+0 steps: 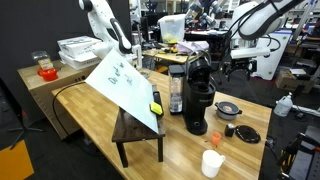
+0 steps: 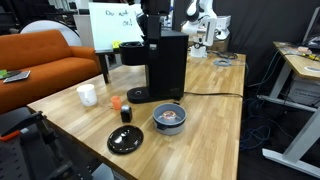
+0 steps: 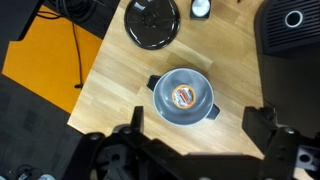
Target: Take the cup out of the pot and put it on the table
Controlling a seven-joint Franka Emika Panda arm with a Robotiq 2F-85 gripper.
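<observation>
The small silver-grey pot [image 3: 183, 98] stands on the light wooden table [image 3: 120, 90], next to the black coffee machine [image 2: 165, 65]. It shows in both exterior views [image 1: 228, 108] [image 2: 170, 118]. A small cup with an orange rim [image 3: 185, 95] lies inside the pot and also shows in an exterior view [image 2: 172, 116]. In the wrist view my gripper [image 3: 200, 128] is open and empty. It is high above the table, its two dark fingers apart on either side of the pot's near rim. I cannot make out the gripper clearly in one of the exterior views.
A flat black round disc [image 3: 151, 22] [image 2: 125, 141] lies beside the pot. A white cup [image 2: 88, 95] [image 1: 212, 162] and a small dark bottle [image 2: 126, 112] stand near the table edge. A whiteboard [image 1: 125, 85] leans on a dark stool [image 1: 138, 135]. An orange sofa [image 2: 40, 60] is beyond the table.
</observation>
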